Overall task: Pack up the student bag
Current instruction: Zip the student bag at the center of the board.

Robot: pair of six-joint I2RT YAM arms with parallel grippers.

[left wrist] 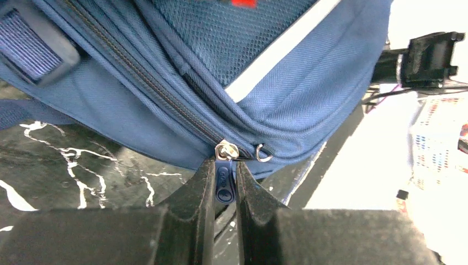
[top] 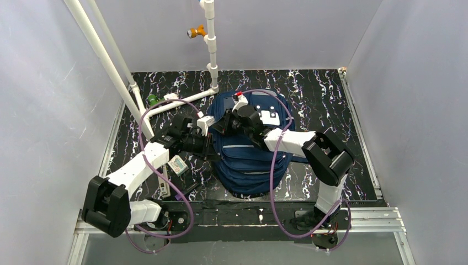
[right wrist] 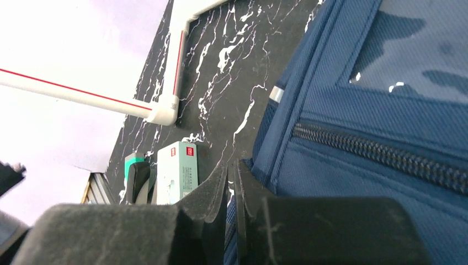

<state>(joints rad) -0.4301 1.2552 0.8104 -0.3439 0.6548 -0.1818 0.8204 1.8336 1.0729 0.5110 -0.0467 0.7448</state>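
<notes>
The student bag (top: 245, 165) is laid flat in the middle of the table (top: 331, 99), just past the two arms. It is made of dark blue woven cloth, soft and lumpy, and its outline is rounded when seen from above. A white patch (top: 270, 117) is sewn on its far part, and pale stripes are seen across the folds at its near end. Close up, a piece of net cloth (left wrist: 232, 33) and a pale band (left wrist: 276, 55) can be seen, and a black plastic buckle (left wrist: 33, 49) is threaded on a ribbed strap. A long zip with small dark teeth is run along the side. A shiny metal slider (left wrist: 226, 150) is set on it, and a small blue zip tag (left wrist: 223, 187) is fixed to that.

The zip tag is squeezed tight by the left gripper (left wrist: 224, 168) between two black pointed fingers (left wrist: 198, 193). The right gripper (right wrist: 233, 165) is pressed nearly closed at the bag's edge. A bit of blue cloth seems to be pinched there, but the view is too tight to be sure.

The table is black and glossy, with white streaks like marble. A small pale green box (right wrist: 176, 171) is laid on it beside the bag. White round pipes (top: 211, 49) are set up at the far left.
</notes>
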